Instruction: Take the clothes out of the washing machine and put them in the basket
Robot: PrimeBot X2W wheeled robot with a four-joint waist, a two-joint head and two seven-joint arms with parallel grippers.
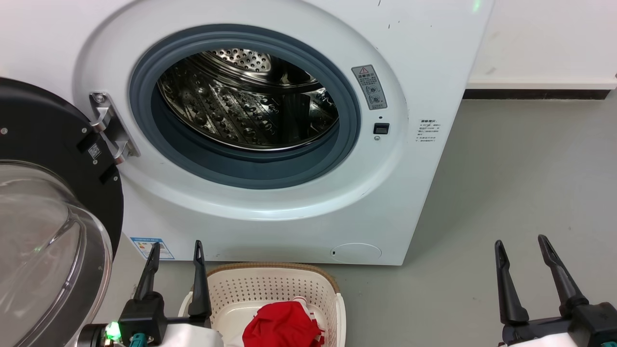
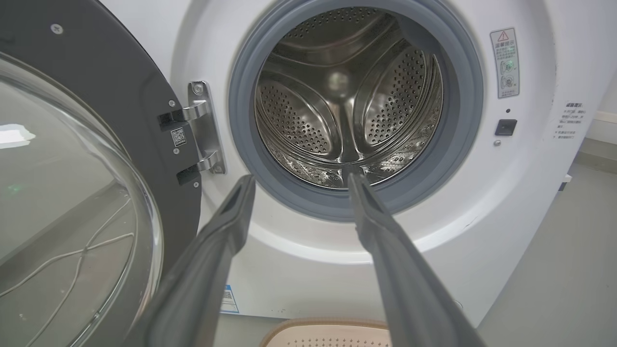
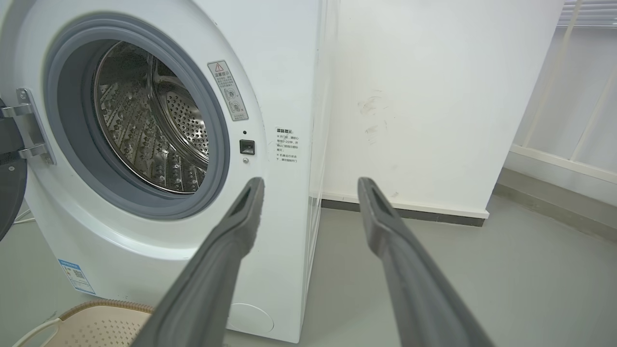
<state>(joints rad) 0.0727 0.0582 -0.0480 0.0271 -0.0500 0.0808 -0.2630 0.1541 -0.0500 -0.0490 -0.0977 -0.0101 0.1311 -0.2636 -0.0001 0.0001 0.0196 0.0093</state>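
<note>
At far left, the clear bubble door (image 1: 43, 231) of the washing machine (image 1: 299, 226) hangs open. Our left gripper (image 1: 176, 245) hovers empty, fingers moderately apart, just beside the cream basket (image 1: 270, 266). In the basket lies a crumpled red garment (image 1: 282, 325) with white trim. We judge it soft, light and limp, best pinched at a raised fold. The steel drum (image 1: 250, 111) looks empty. Our right gripper (image 1: 520, 241) is likewise parted and empty.

Bright, even light (curved wrist-view edges)
</note>
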